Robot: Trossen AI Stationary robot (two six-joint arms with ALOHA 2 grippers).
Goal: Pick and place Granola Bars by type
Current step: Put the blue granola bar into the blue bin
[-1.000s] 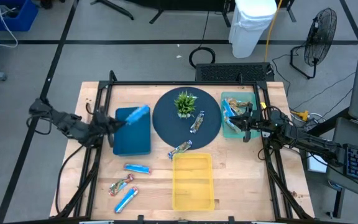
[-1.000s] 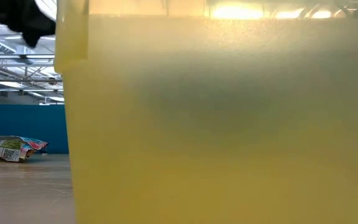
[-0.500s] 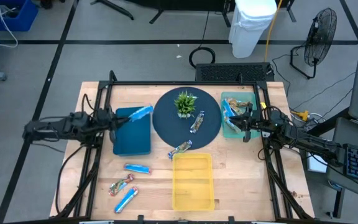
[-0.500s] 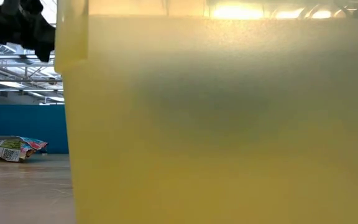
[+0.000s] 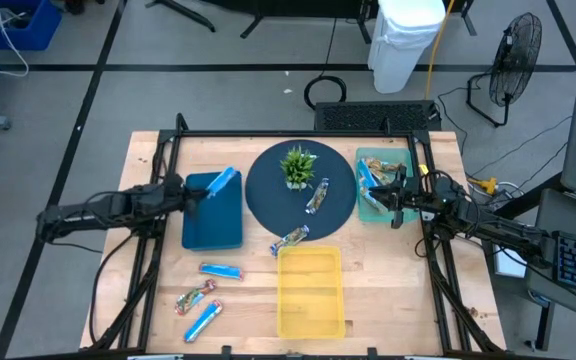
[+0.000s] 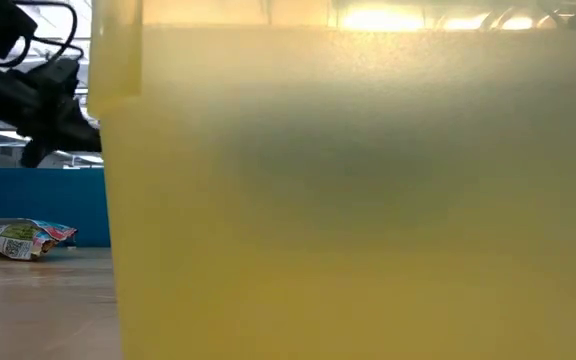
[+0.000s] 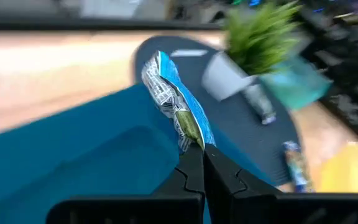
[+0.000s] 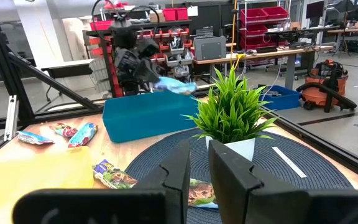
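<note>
A blue-wrapped granola bar (image 5: 224,181) hangs over the blue tray (image 5: 211,222), with my left gripper (image 5: 197,191) shut on it; the left wrist view shows the bar (image 7: 174,99) past the fingertips (image 7: 202,149). My right gripper (image 5: 392,194) waits by the teal tray (image 5: 361,206), which holds several bars; its fingers (image 8: 199,163) stand a narrow gap apart with nothing between. Two bars (image 5: 317,196) (image 5: 290,238) lie on the dark round mat (image 5: 268,200). Two blue bars (image 5: 220,270) (image 5: 203,320) and a mixed-wrapper bar (image 5: 196,297) lie flat on the wood. My left gripper pinches the blue bar by its near end (image 7: 190,135) between its two fingers. The fingers come from the table's left, slanting slightly down. The bar sticks out beyond the fingertips toward the mat, lifted clear above the blue tray.
A small green plant (image 5: 298,165) in a white pot stands on the mat's far part. The yellow tray (image 5: 311,290) sits at the near middle and its wall (image 6: 368,200) fills most of the low view. A black frame rims the table.
My left gripper has sunk toward the blue tray and rolled about its own axis while its arm swung round toward the table's near side. The blue bar stays in the hold, clear of the tray.
</note>
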